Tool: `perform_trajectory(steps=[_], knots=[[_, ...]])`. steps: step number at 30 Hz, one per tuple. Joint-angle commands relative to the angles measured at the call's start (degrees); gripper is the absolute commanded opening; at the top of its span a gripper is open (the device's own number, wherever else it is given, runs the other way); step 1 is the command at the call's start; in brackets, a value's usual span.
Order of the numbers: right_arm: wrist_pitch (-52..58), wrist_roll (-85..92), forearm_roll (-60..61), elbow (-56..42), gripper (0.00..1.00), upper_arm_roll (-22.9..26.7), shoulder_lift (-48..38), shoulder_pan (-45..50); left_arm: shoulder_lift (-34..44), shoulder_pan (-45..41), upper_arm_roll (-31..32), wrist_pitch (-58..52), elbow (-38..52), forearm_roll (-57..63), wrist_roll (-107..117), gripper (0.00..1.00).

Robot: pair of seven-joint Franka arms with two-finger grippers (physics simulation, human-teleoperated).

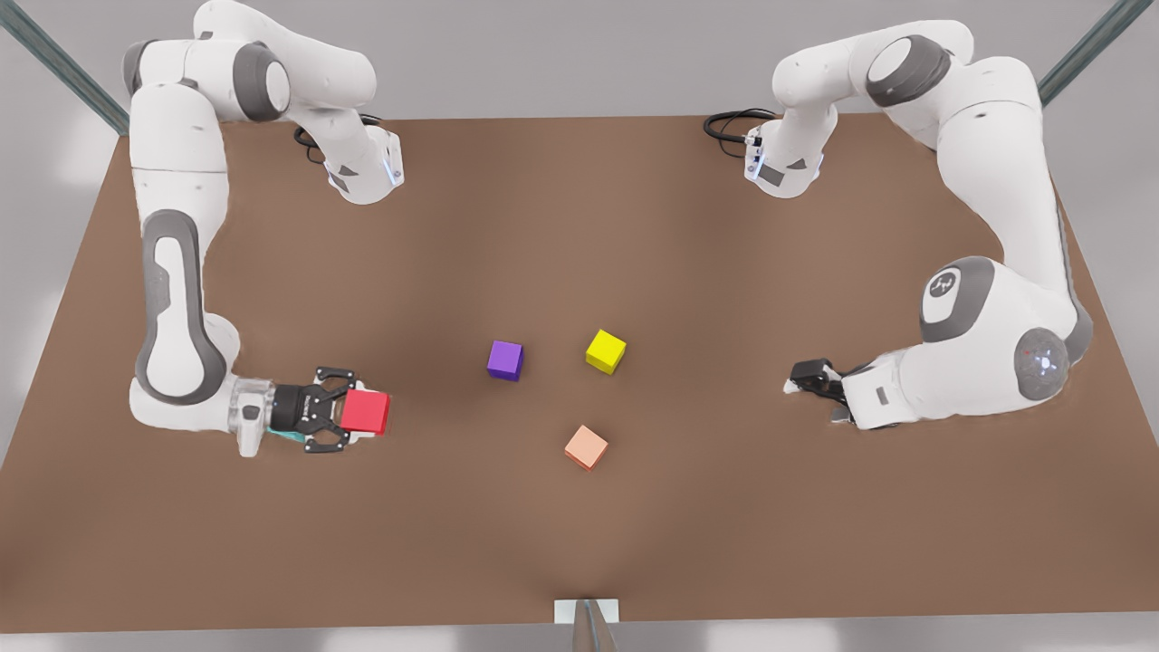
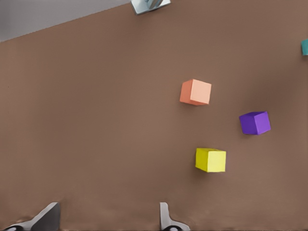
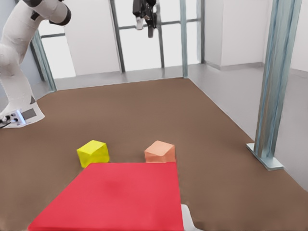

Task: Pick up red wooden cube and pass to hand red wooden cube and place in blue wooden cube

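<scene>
The red wooden cube is off the table at the front view's left, with my right gripper shut on it, fingers lying level. The cube's top face looms close in the right wrist view, with a white fingertip beside it. Under that gripper's wrist a sliver of the teal blue wooden cube peeks out; the same cube sits at the frame edge of the left wrist view. At the front view's right my left gripper waits high over the table, open and empty, its fingers wide apart.
A purple cube, a yellow cube and a salmon-orange cube lie apart in the table's middle. A metal post foot stands at the near edge. The left arm's gripper hangs far off in the right wrist view.
</scene>
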State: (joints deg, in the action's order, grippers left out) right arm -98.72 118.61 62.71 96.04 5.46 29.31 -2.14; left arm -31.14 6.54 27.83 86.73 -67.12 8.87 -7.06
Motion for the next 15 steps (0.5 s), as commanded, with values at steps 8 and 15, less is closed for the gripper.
perform_trajectory(steps=[8, 15], knots=[[-12.3, -66.4, -50.6, 3.8, 0.59, 3.2, -5.2, 1.1, 14.4, -13.2, -21.9, 3.1, -16.7, -6.5, 8.5, 1.0], [-28.9, -66.6, -50.8, 4.1, 0.59, 3.0, -1.2, 1.5, 13.4, -13.1, -21.4, 4.3, -16.4, -6.5, 8.2, 1.0]])
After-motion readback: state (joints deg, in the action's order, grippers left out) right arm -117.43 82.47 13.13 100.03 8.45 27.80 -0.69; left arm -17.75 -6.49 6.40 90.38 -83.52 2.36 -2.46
